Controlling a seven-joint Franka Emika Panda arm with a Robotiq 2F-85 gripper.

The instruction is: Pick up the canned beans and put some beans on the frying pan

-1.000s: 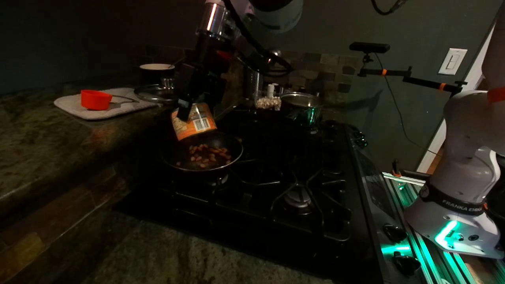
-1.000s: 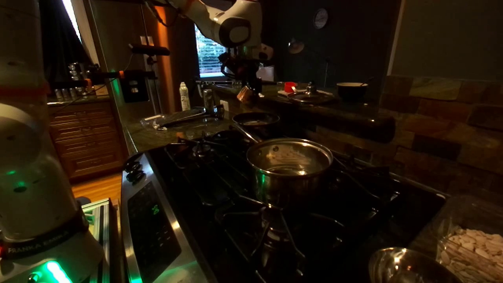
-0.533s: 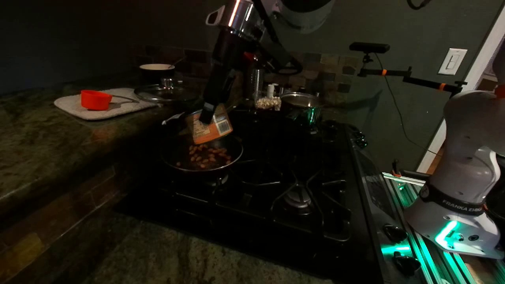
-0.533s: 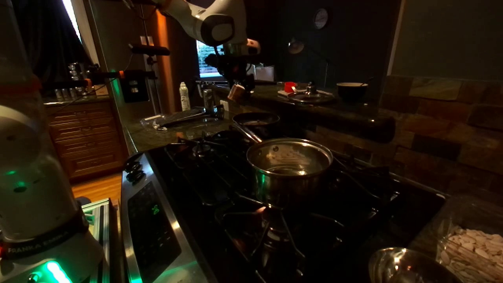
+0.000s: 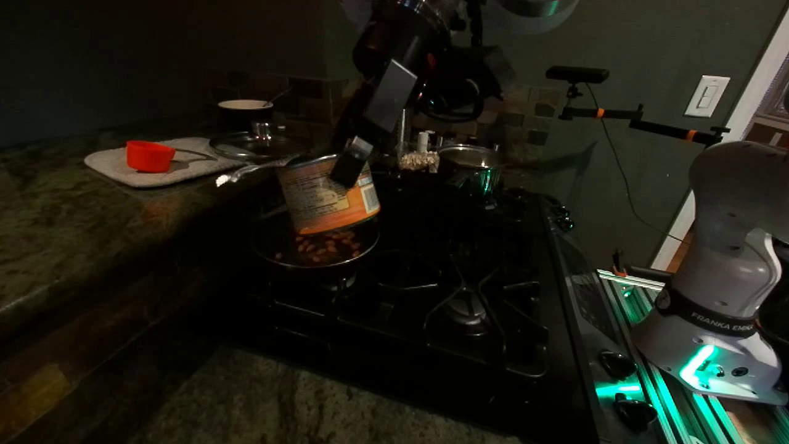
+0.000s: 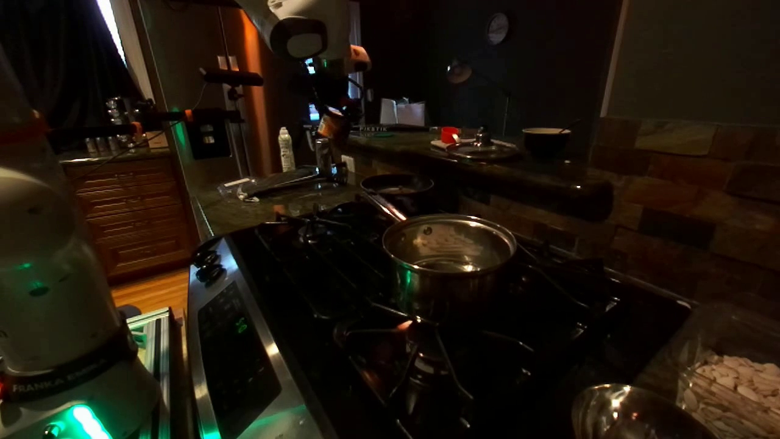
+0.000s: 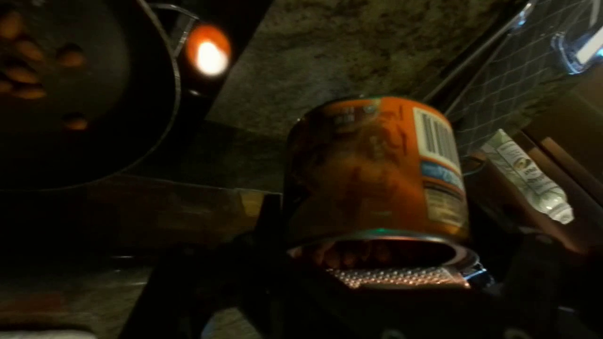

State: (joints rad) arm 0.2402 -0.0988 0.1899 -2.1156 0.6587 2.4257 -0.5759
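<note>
Wrist view: the pincer [image 7: 377,202] pinches the bean can [image 7: 377,169] by its sides, beside the frying pan [image 7: 108,89]. Some beans [image 7: 21,74] lie in the frying pan, and more sit inside the bean can. In an exterior view, the bean can [image 5: 330,194] leans a little. Pouring looks done to me, so stand it up straight. In an exterior view, the bean can [image 6: 329,126] hangs in the air, apart from the frying pan [image 6: 397,185]. Lower it slowly to the table [image 6: 228,213] and let go once it sits flat.
</note>
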